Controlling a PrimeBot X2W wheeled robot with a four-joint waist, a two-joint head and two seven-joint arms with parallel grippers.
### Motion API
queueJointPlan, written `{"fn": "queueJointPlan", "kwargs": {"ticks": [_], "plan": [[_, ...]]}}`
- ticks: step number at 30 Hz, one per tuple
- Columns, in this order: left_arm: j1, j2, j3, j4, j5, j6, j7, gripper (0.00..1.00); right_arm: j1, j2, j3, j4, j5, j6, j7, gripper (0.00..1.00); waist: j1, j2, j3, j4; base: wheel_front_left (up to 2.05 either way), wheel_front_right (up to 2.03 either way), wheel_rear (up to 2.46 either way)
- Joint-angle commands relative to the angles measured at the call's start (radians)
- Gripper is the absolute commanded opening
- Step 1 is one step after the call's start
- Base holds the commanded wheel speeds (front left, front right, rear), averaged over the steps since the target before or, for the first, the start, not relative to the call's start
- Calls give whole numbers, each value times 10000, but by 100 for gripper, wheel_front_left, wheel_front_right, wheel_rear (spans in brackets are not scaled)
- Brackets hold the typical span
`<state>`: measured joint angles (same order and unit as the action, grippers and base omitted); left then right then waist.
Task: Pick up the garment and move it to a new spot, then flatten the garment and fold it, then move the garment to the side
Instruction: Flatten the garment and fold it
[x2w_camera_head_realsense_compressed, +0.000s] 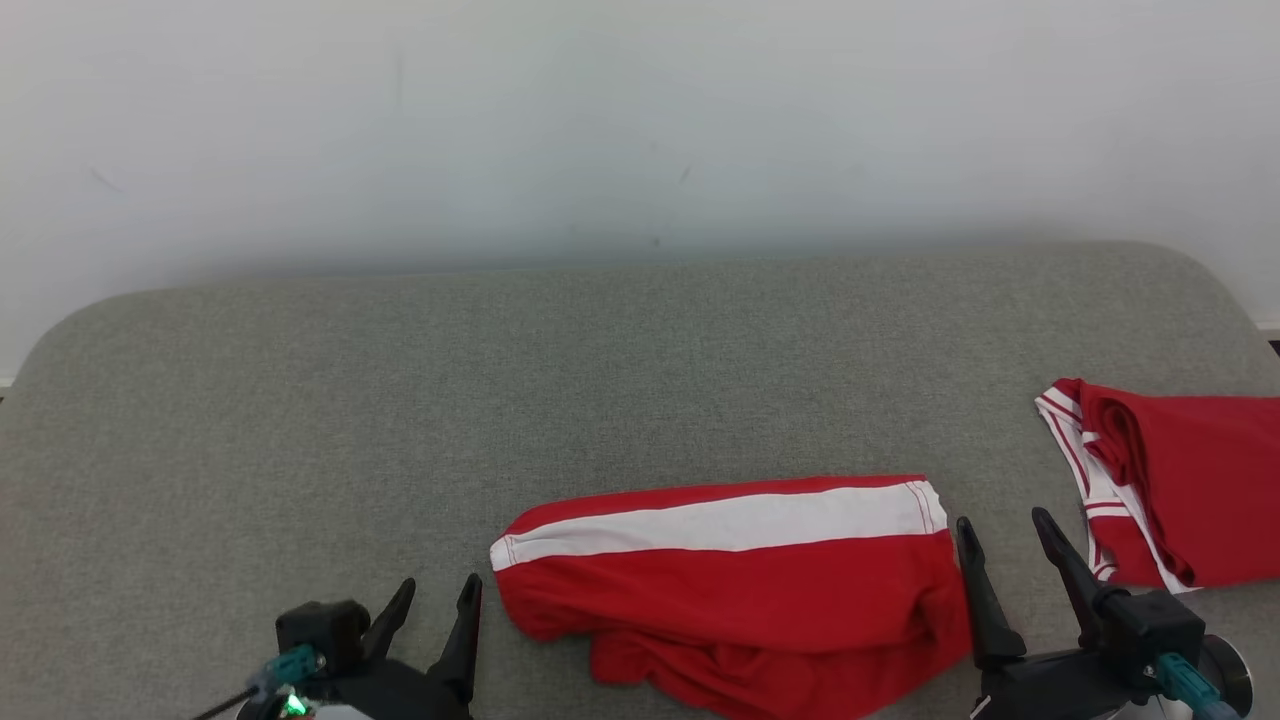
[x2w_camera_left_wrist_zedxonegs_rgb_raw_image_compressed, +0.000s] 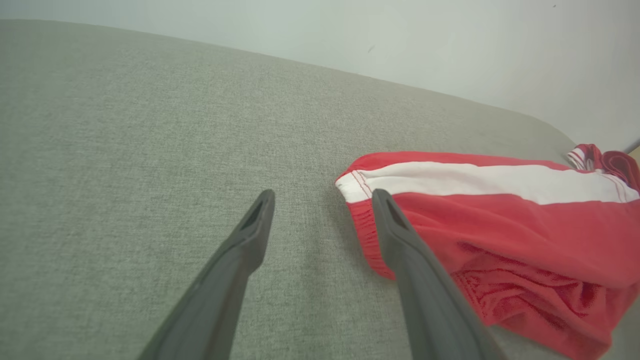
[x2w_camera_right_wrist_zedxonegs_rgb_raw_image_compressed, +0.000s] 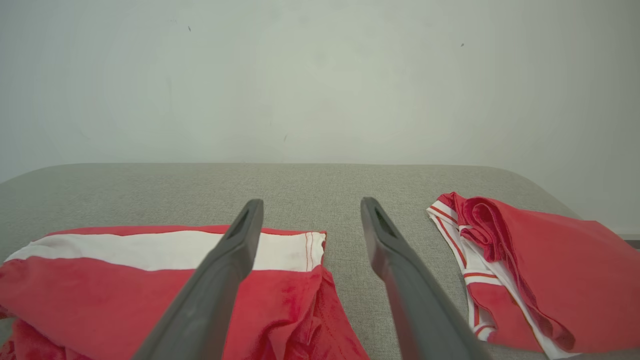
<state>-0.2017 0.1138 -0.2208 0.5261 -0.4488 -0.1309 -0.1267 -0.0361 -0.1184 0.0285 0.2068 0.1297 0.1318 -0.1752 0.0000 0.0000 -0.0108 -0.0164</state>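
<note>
Garment (x2w_camera_head_realsense_compressed: 730, 590) lies between left gripper (x2w_camera_head_realsense_compressed: 440, 582) and right gripper (x2w_camera_head_realsense_compressed: 1001, 518); both agape, seemingly touching nothing.

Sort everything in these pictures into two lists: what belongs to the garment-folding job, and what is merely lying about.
Belongs to the job:
striped red garment, between the pincers
left pincer, open
right pincer, open
grey padded surface under it

Just lying about:
second red garment, apart at the right
white wall behind

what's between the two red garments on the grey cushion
Bare cushion lies between the middle garment and the far-right garment, with the open right hand pointing over that gap. The head and right wrist views both show it.
</note>
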Motion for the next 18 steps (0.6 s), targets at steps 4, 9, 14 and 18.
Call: {"fn": "queueJointPlan", "kwargs": {"ticks": [4,9,14,18], "plan": [[-889,150,-416,612,-801,9,847,100,-182,-60,148,44,92,-26,-51,100,0,0,201,-234,0,0,0],[-1559,182,-566,1303,-1151,12,1610,100,-252,-61,248,131,122,-26,-106,100,0,0,352,-446,0,0,0],[-1992,48,-531,1839,-1422,16,2043,100,-365,-62,309,202,115,-26,-175,100,0,0,426,-612,0,0,0],[-2152,50,-562,2135,-1541,18,2376,100,-411,-59,352,234,108,-26,-201,100,0,0,445,-710,0,0,0]]}}
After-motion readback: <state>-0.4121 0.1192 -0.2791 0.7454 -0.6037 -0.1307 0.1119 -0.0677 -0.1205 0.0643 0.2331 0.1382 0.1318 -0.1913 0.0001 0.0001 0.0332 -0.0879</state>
